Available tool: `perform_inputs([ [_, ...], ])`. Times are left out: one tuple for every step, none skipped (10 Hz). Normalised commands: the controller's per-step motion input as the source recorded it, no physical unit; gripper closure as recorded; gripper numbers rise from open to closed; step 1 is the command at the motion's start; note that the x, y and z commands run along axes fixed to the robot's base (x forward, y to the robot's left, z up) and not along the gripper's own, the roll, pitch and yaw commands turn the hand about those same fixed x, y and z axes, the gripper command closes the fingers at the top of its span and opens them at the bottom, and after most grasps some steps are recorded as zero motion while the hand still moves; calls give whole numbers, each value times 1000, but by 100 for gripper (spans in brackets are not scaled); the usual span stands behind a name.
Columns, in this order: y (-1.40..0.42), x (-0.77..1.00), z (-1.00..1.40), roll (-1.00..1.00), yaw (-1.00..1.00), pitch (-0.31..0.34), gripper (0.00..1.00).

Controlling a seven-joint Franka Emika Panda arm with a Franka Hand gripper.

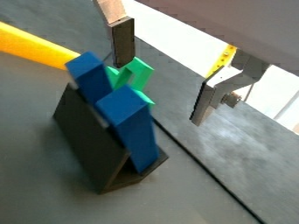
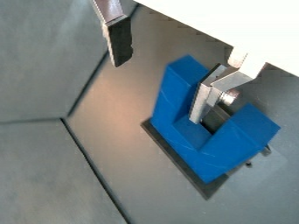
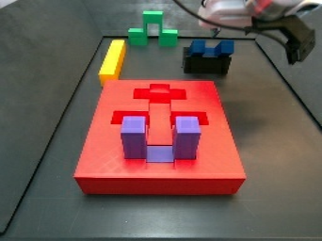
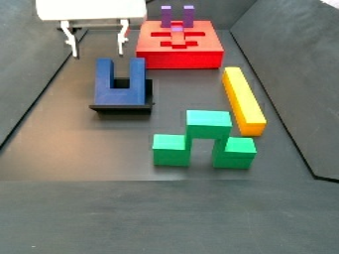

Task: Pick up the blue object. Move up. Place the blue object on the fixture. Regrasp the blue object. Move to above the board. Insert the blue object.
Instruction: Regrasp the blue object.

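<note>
The blue object (image 4: 122, 79) is a dark blue U-shaped block that rests tilted on the black fixture (image 4: 122, 106). It also shows in both wrist views (image 1: 122, 109) (image 2: 211, 127) and in a side view (image 3: 209, 47). My gripper (image 4: 94, 50) is open and empty, just beyond the blue object at the far left, with nothing between its fingers. In both wrist views the gripper (image 1: 162, 87) (image 2: 156, 92) has one finger (image 1: 121, 42) clear of the block and the other finger (image 2: 208, 101) close to its notch. The red board (image 3: 157, 132) lies flat with a purple U-shaped block (image 3: 154, 138) in it.
A green block (image 4: 201, 139) and a long yellow bar (image 4: 243, 99) lie on the dark floor near the fixture. The green block (image 1: 138, 74) and yellow bar (image 1: 33, 44) show behind the blue object in a wrist view. Raised walls edge the workspace.
</note>
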Motion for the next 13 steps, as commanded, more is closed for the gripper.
perform_inputs([
  [-191, 420, -200, 191, 400, 117, 0],
  [-214, 406, -223, 286, 351, 97, 0],
  [-191, 326, -331, 369, 306, 71, 0],
  [-180, 326, -374, 411, 271, 63, 0],
  [-89, 417, -334, 434, 157, 80, 0],
  [0, 514, -143, 457, 0, 211, 0],
  [49, 537, 0, 294, -109, 311, 0],
  [40, 554, 0, 111, -197, 329, 0],
  [0, 560, -91, 69, -166, 286, 0],
  [0, 577, -243, 0, -157, 203, 0],
  [0, 403, -117, 0, -106, 243, 0],
  [0, 257, -160, -26, -100, 183, 0],
  [0, 23, 0, 0, -40, 123, 0],
])
